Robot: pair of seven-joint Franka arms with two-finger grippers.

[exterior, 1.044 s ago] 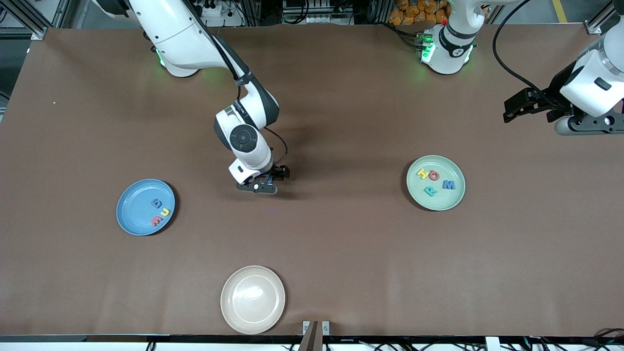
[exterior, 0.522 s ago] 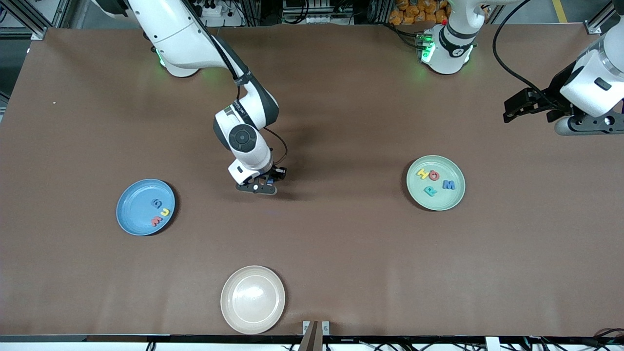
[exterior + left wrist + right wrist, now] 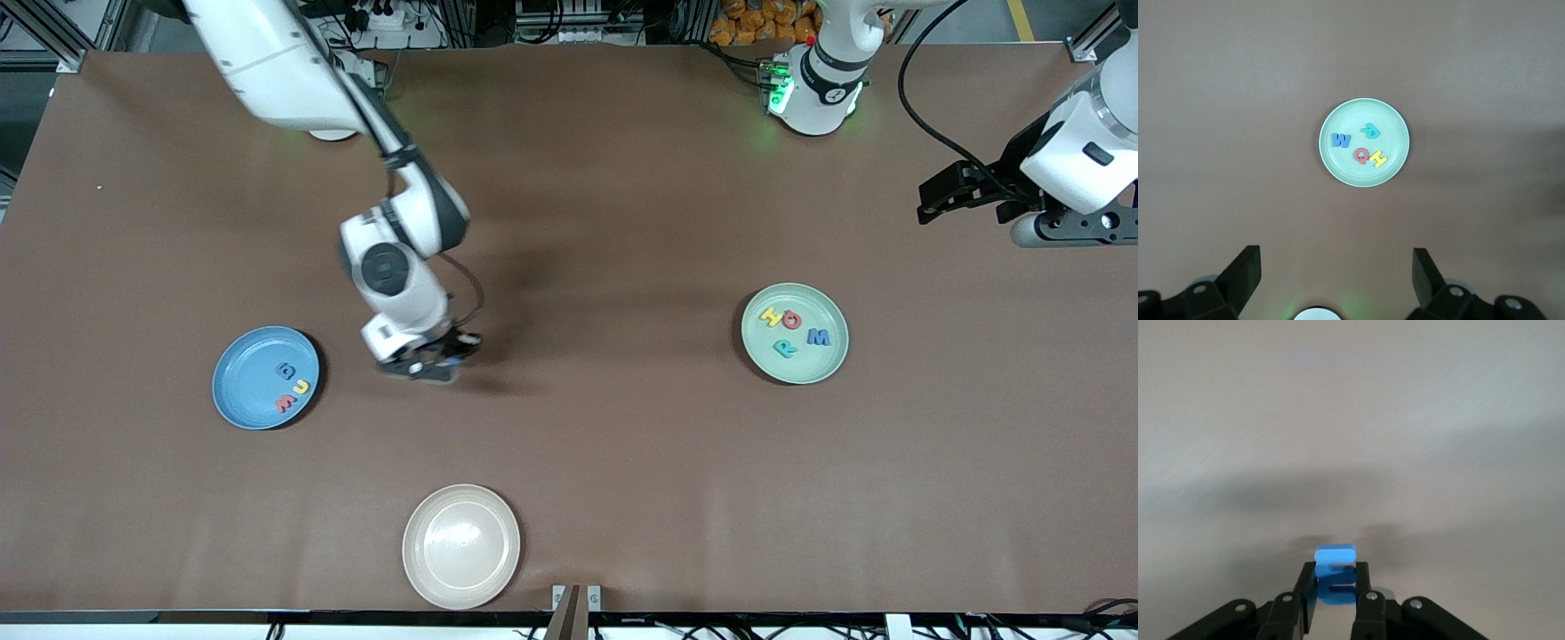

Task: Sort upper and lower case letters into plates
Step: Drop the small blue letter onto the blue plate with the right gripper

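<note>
1. Nearest the front camera, one cream plate (image 3: 460, 546) lies empty on the brown tabletop (image 3: 622, 462); it is judged to play no part in the sorting.
2. Farther up the tabletop, toward the right arm's end, one blue plate (image 3: 244, 391) is seen holding three small letters (image 3: 292, 388): one blue, one yellow, one red.
3. The right gripper (image 3: 425, 363) is pictured over bare tabletop beside the blue plate, its fingers (image 3: 1362, 603) clamped on one blue letter (image 3: 1335, 577), as shown in the right wrist view. Which letter it is cannot be read.
4. The step in hand is judged to be the carry of this last loose letter to a plate. It is best done with the grip kept firm and the letter held clear of the tabletop until it is over the plate's middle, then lowered before release so that it is not dropped on the rim or onto the letters already there.
5. Toward the left arm's end, one mint green plate (image 3: 794, 333) holds four letters (image 3: 1361, 145): a blue W, a teal R, a red Q and a yellow H.
6. The left gripper (image 3: 1337, 283) is seen waiting high over the tabletop with its fingers wide apart and empty.
7. In all: three plates, eight letters, two grippers.
</note>
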